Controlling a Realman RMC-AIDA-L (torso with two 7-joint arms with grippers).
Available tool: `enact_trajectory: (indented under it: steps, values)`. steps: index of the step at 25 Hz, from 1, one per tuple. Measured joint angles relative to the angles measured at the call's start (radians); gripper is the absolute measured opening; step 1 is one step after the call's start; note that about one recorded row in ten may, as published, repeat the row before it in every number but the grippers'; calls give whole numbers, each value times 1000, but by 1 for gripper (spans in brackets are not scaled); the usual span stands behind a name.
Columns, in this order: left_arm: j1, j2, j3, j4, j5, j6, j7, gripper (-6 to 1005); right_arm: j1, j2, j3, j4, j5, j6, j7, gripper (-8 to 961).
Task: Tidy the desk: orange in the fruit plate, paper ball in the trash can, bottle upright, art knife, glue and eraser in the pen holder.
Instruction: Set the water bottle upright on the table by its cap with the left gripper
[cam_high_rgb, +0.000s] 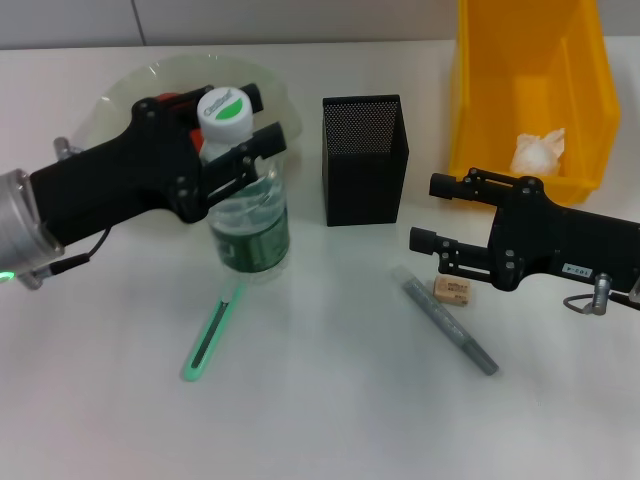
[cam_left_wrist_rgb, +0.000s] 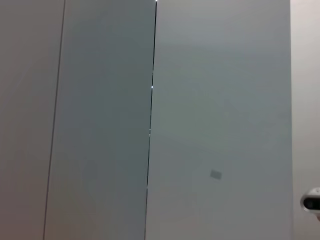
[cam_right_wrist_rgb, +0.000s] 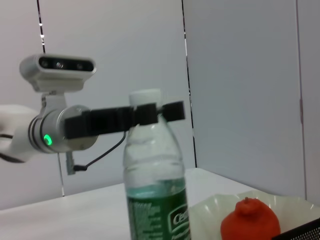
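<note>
Left end effector (cam_high_rgb: 238, 140) was clamped around the neck of the bottle (cam_high_rgb: 247, 215), just under its white cap (cam_high_rgb: 223, 110); the bottle was held upright over the white counter (cam_high_rgb: 330, 400), green label facing out. In the right wrist view the same bottle (cam_right_wrist_rgb: 156, 185) showed upright with the left end effector (cam_right_wrist_rgb: 145, 114) gripping its neck. Behind the bottle sat the clear fruit plate (cam_high_rgb: 130, 90), and the orange (cam_right_wrist_rgb: 249, 219) rested in it; in the head view the orange was mostly hidden behind the arm. A green art knife (cam_high_rgb: 212, 332) lay flat on the counter, its upper end right at the bottle's base. The black mesh pen holder (cam_high_rgb: 364, 158) stood upright near the middle, beside the bottle but apart from it. The yellow trash can (cam_high_rgb: 530, 90) was at the far right with the paper ball (cam_high_rgb: 538, 152) inside. Right end effector (cam_high_rgb: 432, 214) hovered low in front of the trash can, fingers spread wide, holding nothing. The eraser (cam_high_rgb: 452, 290) lay just beside its lower finger, and the grey glue stick (cam_high_rgb: 449, 327) lay diagonally next to the eraser. Left wrist view showed only wall panels.
</note>
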Motion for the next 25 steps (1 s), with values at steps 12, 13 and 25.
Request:
enact_trajectory:
  steps: [12, 13, 25]
  values:
    - [65, 22, -58, -12, 21, 21, 77, 446, 11, 3, -4, 16, 22, -22, 0, 687]
    - [65, 22, -58, -12, 21, 21, 77, 447, 12, 3, -4, 21, 26, -21, -1, 687]
    - [57, -38, -322, -3, 250, 0, 87, 453, 14, 1, 0, 60, 56, -20, -24, 687]
